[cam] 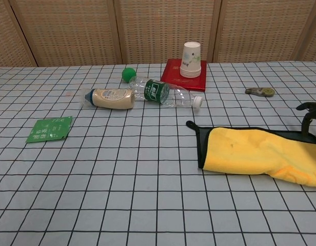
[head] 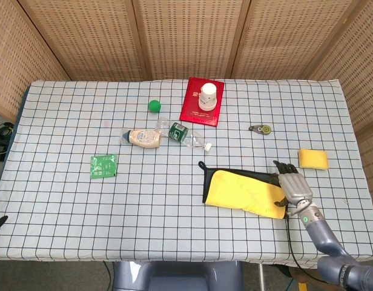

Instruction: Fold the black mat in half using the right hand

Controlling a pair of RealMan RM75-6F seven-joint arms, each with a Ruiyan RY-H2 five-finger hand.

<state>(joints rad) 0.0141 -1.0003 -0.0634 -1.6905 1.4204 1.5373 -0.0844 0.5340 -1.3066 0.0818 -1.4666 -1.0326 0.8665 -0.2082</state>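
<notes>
Lying folded, yellow side up, the mat (head: 242,191) appears finished; right hand (head: 293,185) is moving in over its right end, fingers loosely apart, holding nothing.

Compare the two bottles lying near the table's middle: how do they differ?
The tan bottle looks opaque and full of creamy contents; the clear bottle is see-through with a green label. The tan bottle lies roughly level across the chest view; the clear bottle angles toward the camera, white cap nearest. Both lie on their sides, ends close together.

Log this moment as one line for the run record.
phase: right hand at right end of black mat | mat: flat on table, yellow side up | contact: cannot tell | left hand: fingertip in view at left edge
</notes>
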